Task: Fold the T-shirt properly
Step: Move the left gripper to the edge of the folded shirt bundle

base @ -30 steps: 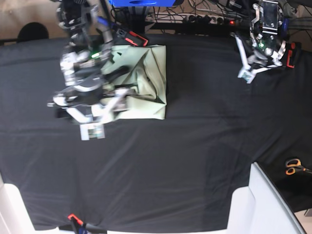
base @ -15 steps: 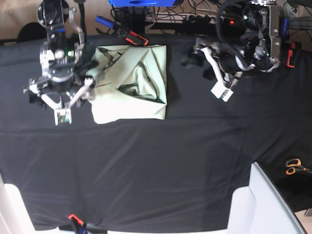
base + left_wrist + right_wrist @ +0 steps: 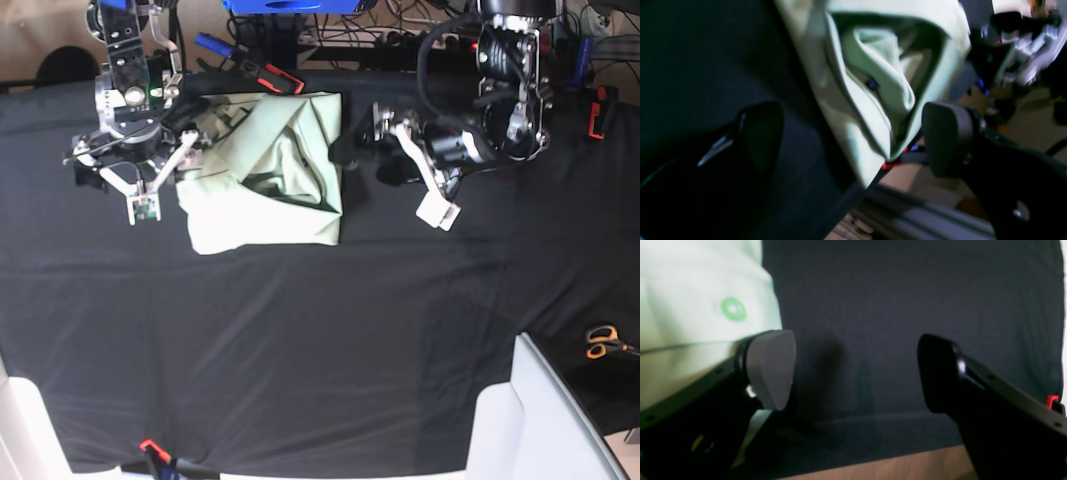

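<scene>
- On the black tablecloth [image 3: 300, 330], toward ten o'clock in the base view, the right gripper [image 3: 128, 172] hovers with its jaws spread wide and nothing between them, touching or just off the T-shirt's nine o'clock edge.
- Toward eleven o'clock lies the T-shirt [image 3: 285, 170], pale mint-green, folded into a rough rectangle with loose creases and an open pocket of cloth in its middle.
- At the shirt's three o'clock edge the left gripper [image 3: 372, 150] reaches in sideways, jaws wide apart and empty; its wrist view shows the folded shirt's corner [image 3: 873, 100] between the two pads.
- Down at four o'clock, orange-handled scissors [image 3: 600, 342] lie well apart from the shirt.
</scene>
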`<state>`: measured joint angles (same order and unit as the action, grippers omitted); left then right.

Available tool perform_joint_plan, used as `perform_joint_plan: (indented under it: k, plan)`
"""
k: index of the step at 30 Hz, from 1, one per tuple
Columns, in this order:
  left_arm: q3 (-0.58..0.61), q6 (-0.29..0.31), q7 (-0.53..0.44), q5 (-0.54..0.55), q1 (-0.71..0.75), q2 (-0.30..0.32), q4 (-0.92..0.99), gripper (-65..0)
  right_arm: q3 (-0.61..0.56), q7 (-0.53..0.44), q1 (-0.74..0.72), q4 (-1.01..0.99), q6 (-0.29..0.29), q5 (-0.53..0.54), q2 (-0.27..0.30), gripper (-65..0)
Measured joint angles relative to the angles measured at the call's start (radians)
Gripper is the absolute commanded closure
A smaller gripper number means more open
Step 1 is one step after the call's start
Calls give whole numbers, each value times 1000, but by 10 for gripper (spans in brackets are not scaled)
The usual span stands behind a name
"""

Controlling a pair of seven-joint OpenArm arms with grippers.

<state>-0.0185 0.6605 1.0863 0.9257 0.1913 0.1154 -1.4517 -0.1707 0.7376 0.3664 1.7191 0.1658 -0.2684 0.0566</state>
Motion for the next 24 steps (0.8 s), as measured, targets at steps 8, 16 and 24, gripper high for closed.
perform_joint_plan:
  k: [8,16,24]
  plan:
    - [-1,-1,3,-116,-21,-60,99,-650,0,-2,-3,0,0,0,1,-548]
    - [1,3,-5,-212,-31,-150,99,-650,0,-2,-3,0,0,0,0,-548]
    - [-5,3,-39,-203,-77,-160,208,-380,3,-4,-3,0,0,0,0,-548]
